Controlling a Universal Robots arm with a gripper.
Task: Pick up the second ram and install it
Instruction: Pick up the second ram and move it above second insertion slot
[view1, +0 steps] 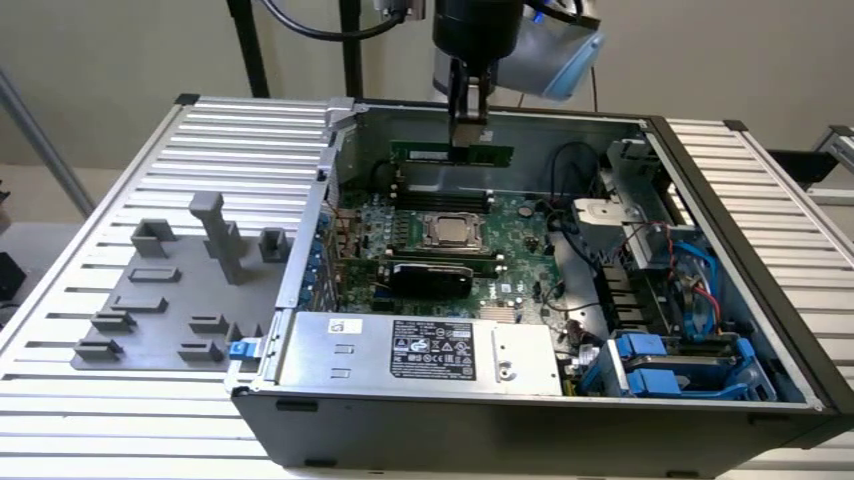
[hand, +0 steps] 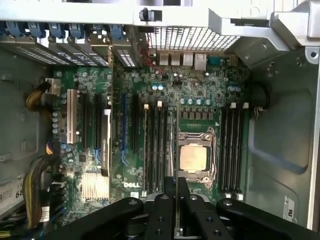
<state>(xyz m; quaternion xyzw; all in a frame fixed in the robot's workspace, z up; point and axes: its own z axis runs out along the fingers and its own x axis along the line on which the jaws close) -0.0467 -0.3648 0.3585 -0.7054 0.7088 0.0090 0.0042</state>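
Gripper (view1: 467, 135) (hand: 176, 187) pinched on the ram (view1: 497, 155), fingers closed over the middle of its top edge, stick hanging level and long-side across, up near the rear wall of the case (view1: 534, 435). Slatted table (view1: 240, 130) carries everything. Case lies open on it, side panel off. Board (view1: 514, 225) (hand: 130, 100) flat on the case floor. PSU (view1: 427, 350) sits along the near edge. Grey fixture plate (view1: 160, 300) with blocks is on the table, right beside the case on the exterior view's left. CPU (view1: 454, 230) (hand: 193, 157) mid-board. Black slots (view1: 441, 185) (hand: 156, 150) run in banks either side of the CPU. Ram hangs above the rear bank, not seated. In the wrist view it looks lined up near the bank next to the CPU, but the exact slot can't be told. Handling guess: ram is light, stiff and thin, with fragile chips and contacts. The smooth faces could twist or slip in a narrow pinch. A centre hold on the top edge looks right, bottom contacts left free. Likely needs a square, even push or it will cock in the slot.
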